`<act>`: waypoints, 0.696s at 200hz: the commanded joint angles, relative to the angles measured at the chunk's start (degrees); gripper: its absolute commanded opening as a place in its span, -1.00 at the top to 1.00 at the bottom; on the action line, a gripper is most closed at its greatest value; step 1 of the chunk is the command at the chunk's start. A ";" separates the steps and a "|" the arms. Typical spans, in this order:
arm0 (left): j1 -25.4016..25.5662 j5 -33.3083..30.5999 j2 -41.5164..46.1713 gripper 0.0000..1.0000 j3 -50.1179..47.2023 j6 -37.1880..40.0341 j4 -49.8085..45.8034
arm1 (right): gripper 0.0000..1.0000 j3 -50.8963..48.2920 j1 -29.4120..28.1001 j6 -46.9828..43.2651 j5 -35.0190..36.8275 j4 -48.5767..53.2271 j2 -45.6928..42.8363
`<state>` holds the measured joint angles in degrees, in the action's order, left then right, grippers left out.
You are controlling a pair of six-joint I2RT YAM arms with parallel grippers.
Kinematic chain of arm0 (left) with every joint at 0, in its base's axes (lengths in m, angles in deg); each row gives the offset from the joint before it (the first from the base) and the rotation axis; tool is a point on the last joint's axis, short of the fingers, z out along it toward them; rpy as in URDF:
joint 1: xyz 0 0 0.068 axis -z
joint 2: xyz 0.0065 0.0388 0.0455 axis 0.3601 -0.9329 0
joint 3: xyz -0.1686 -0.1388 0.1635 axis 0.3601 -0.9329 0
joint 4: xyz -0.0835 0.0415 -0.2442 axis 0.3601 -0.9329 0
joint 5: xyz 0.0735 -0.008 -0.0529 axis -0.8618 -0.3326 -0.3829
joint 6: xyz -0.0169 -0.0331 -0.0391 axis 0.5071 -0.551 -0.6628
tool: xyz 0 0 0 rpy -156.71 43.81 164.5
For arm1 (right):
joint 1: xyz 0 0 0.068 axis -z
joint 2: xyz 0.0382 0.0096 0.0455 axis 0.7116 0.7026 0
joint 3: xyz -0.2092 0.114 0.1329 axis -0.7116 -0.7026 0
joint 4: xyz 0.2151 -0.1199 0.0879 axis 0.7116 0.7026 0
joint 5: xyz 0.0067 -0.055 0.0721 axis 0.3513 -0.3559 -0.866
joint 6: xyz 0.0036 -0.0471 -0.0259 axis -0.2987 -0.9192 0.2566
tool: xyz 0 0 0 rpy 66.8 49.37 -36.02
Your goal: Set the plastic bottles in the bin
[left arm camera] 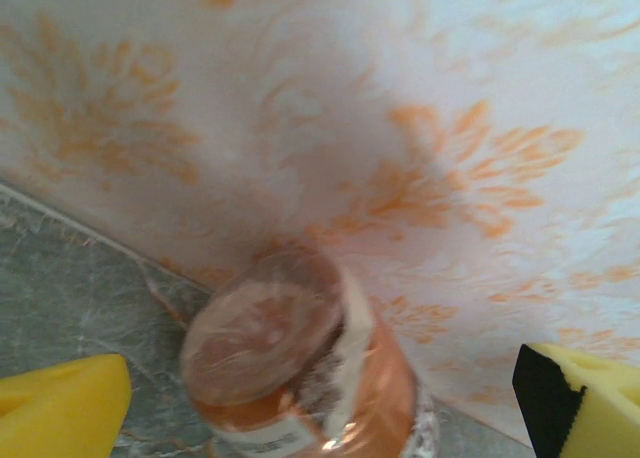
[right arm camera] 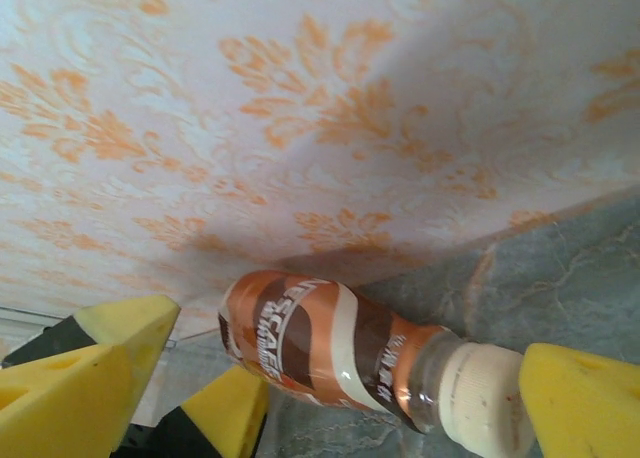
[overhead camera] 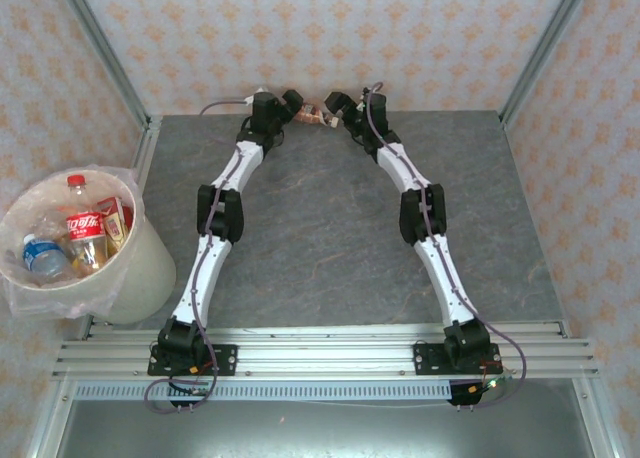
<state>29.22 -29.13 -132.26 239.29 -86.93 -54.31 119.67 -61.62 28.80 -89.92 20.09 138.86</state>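
End effector [right arm camera: 342,363] straddles orange bottle [right arm camera: 310,343], seemingly untouched.

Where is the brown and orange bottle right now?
The bottle is at the table's far edge by the patterned wall, top middle of the overhead view, between the left tool and the right tool.

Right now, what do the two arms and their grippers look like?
The left arm and right arm have white links, black joints and black bases on an aluminium rail. A dark cable runs along each. The finger pads are yellow blocks with black backing.
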 commanded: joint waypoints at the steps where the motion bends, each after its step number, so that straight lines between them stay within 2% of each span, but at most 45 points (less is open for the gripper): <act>1: -0.56 2.90 0.19 -1.00 2.36 -1.03 6.37 | -0.99 1.75 -0.95 1.18 0.44 -0.11 1.70; 34: -0.54 4.99 0.64 -1.00 2.37 -0.05 4.72 | -0.99 2.36 -2.31 1.59 -3.81 -2.72 3.18; 57: -0.53 4.33 2.24 -1.00 2.22 1.00 -1.40 | -0.99 3.34 -2.98 -0.26 -6.56 -2.98 2.76; 74: -0.56 2.65 5.25 -1.00 0.27 1.74 -8.55 | -0.98 3.35 -3.25 -1.20 -9.03 -3.15 1.91; 104: -0.43 -2.61 13.52 -1.00 -9.76 1.73 -12.41 | -0.98 3.28 -4.56 -4.31 -12.96 -2.33 0.85; 139: -0.34 -8.27 16.84 -0.99 -9.31 2.86 -24.63 | -0.98 3.32 -7.41 -8.67 -16.14 -1.87 -0.19</act>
<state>28.15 -33.30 -120.83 229.98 -85.80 -68.99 120.61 -65.20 24.34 -100.06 19.50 140.95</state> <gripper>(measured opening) 0.998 0.993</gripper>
